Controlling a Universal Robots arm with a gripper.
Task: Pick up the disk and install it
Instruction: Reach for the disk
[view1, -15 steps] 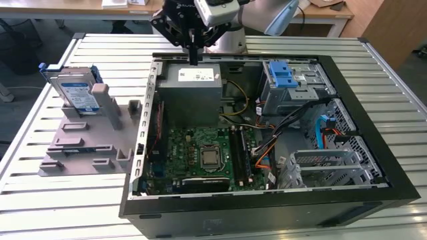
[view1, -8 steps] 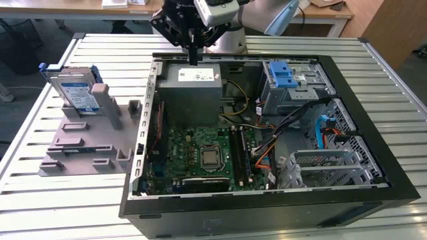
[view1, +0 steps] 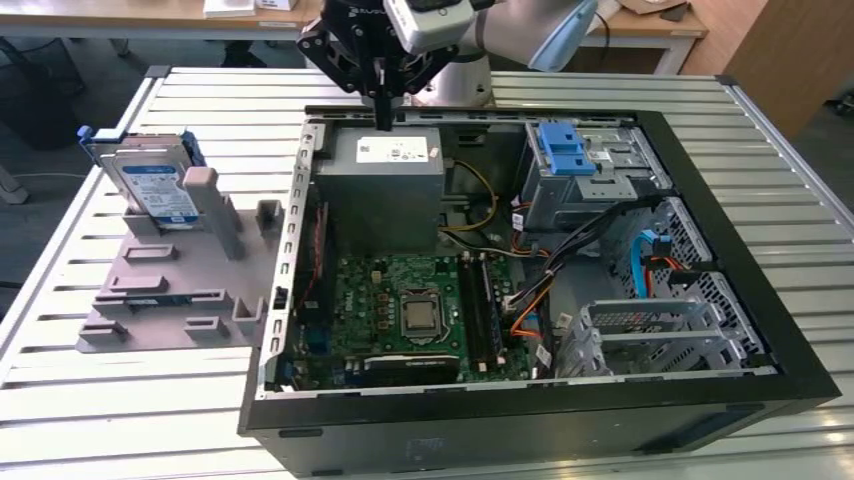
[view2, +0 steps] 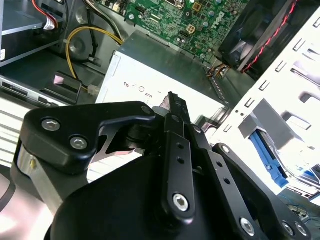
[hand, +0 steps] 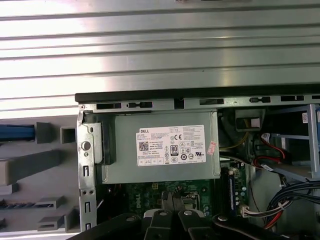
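Note:
The disk (view1: 151, 182) stands upright in a grey holder (view1: 174, 270) on the table, at the exterior view's left of the open computer case (view1: 534, 400). It has a white-and-blue label and blue side rails; the first wrist view shows its blue edge (hand: 17, 132). My gripper (view1: 384, 120) hangs over the case's far edge, above the grey power supply box (view1: 387, 190), well apart from the disk. Its two black fingers are shut together with nothing between them, as both wrist views show (hand: 172, 199) (view2: 173, 98).
Inside the case lie a green motherboard (view1: 407, 310), loose cables (view1: 534, 260) and a grey drive cage with blue tabs (view1: 577, 152). The case's black walls rise around them. The slatted metal table (view1: 120, 400) carries the case and holder.

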